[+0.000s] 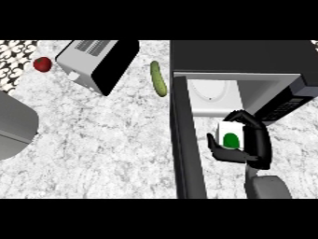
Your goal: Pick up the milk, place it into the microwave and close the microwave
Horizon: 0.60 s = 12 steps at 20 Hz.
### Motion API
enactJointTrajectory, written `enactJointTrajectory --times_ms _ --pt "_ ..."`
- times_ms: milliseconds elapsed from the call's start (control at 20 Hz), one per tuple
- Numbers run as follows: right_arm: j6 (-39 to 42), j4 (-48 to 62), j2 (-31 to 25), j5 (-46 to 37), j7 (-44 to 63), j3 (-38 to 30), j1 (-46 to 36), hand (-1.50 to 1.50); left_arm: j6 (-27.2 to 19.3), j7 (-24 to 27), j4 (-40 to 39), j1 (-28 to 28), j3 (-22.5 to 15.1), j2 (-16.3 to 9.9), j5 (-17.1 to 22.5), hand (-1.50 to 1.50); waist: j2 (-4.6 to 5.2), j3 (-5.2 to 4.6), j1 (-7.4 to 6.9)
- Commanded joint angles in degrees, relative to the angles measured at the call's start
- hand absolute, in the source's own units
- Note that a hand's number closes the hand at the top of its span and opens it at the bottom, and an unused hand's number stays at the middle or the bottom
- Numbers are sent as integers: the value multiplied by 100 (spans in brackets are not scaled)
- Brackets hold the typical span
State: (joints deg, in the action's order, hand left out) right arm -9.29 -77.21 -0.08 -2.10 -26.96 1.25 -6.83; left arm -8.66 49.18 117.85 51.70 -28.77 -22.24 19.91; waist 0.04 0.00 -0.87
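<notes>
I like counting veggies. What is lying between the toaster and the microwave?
In the head view, a green cucumber lies on the counter between the toaster and the microwave.

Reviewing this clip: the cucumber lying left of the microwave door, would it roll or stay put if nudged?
The cucumber looks long and rounded, lying flat on the counter, so a sideways nudge would probably roll it. It curves slightly, so it may wobble or veer. It looks stiff, unlikely to flop when lifted.
</notes>
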Motion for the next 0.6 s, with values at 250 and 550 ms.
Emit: enactJointTrajectory --times_ms 250,550 --pt "-804 2278 7 110 -223 -383 -1765 150 -28 118 -60 26 -14 24 49 -150 14 5 -45" --pt "-1033 4153 -128 -70 -990 -955 -2734 150 53 75 26 42 -10 -164 1 -150 52 10 -124"
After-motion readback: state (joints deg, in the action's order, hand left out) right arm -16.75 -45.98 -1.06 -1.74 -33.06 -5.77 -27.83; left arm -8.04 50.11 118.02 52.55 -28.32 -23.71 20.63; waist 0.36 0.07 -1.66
